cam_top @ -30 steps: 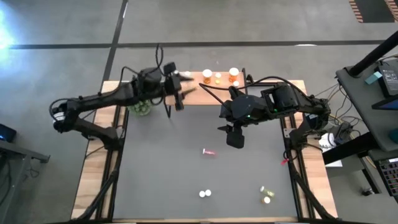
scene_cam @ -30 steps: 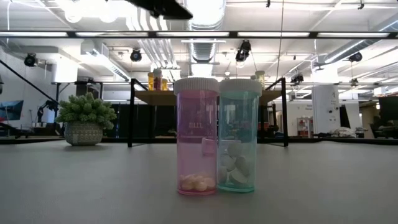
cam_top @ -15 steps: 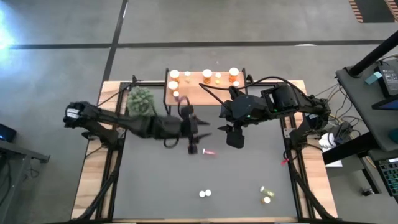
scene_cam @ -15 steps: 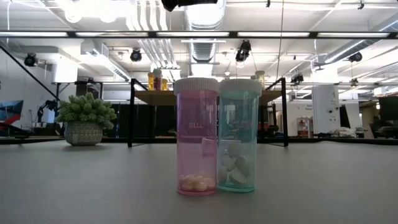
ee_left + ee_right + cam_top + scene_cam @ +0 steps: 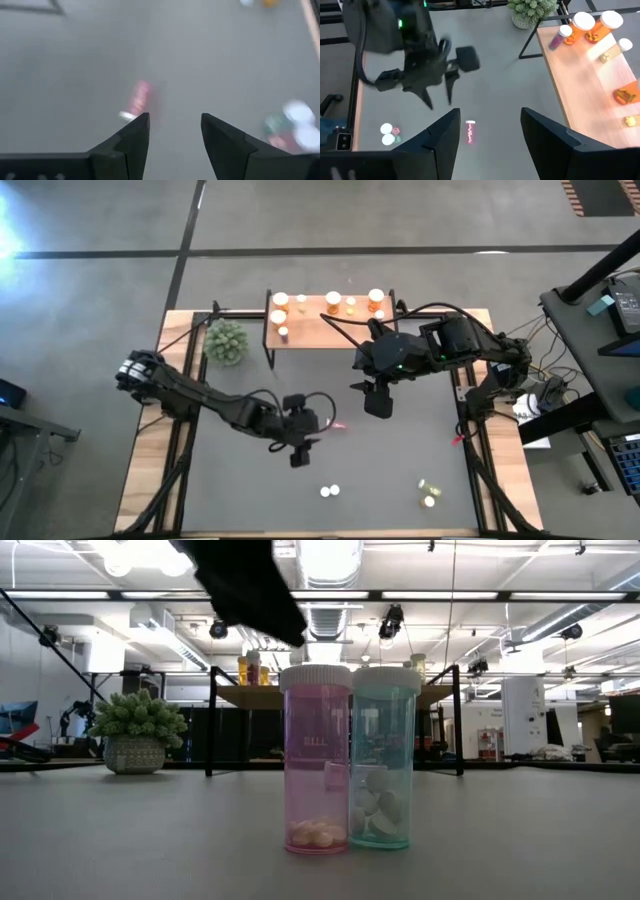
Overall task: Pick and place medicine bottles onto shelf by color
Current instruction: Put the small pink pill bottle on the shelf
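Observation:
A pink bottle [image 5: 336, 425] lies on its side on the dark mat; it also shows in the left wrist view [image 5: 140, 100] and the right wrist view [image 5: 470, 131]. My left gripper [image 5: 308, 444] is open just left of it and touches nothing; the bottle is not between its fingers [image 5: 131, 142]. My right gripper [image 5: 378, 404] is open and empty above the mat, right of the bottle. The shelf [image 5: 315, 330] at the far edge holds several white-capped bottles, orange ones [image 5: 375, 300] at its right. A pink bottle [image 5: 317, 765] and a teal one [image 5: 385, 765] stand together near the front edge.
A green spiky plant [image 5: 226, 342] stands left of the shelf. Two yellow-green bottles [image 5: 428, 492] lie at the near right of the mat. The upright pair [image 5: 329, 491] stands just near-side of my left gripper. Cables run along the table's right edge.
My left gripper has gone from the shelf's left end toward the table's near edge and to the right, coming down to the lying pink bottle. The bottles have kept their places.

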Controlling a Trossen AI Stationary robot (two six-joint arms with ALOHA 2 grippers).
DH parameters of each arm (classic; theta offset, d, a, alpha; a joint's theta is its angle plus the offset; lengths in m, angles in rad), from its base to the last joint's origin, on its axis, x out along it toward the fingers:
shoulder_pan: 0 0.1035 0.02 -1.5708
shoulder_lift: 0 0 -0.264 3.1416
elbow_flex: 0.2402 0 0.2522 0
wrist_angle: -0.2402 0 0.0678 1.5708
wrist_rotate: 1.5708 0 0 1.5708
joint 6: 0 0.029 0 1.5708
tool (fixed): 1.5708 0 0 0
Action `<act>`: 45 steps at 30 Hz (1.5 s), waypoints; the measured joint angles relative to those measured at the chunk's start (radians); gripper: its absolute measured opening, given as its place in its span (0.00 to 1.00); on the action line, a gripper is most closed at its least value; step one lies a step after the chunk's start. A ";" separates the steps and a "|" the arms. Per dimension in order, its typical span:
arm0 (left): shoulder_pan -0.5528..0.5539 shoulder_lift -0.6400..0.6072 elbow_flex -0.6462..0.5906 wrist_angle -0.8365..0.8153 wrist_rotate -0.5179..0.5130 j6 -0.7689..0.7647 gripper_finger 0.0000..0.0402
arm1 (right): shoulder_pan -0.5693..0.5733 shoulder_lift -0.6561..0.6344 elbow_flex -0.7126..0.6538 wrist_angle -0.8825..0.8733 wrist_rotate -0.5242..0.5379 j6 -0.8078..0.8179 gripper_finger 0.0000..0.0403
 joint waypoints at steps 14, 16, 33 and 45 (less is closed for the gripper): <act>-0.161 0.078 -0.009 0.015 0.103 -0.021 0.57 | 0.000 0.000 0.000 0.000 0.000 0.000 0.49; -0.189 0.078 -0.011 0.028 0.104 -0.021 0.61 | 0.000 0.000 0.000 0.000 0.000 0.000 0.49; -0.226 0.088 -0.151 0.157 0.073 -0.069 0.66 | 0.000 0.000 0.000 0.000 0.000 0.000 0.49; -0.190 0.047 -0.190 0.278 0.069 -0.070 0.66 | 0.000 0.000 0.000 0.000 0.000 0.000 0.49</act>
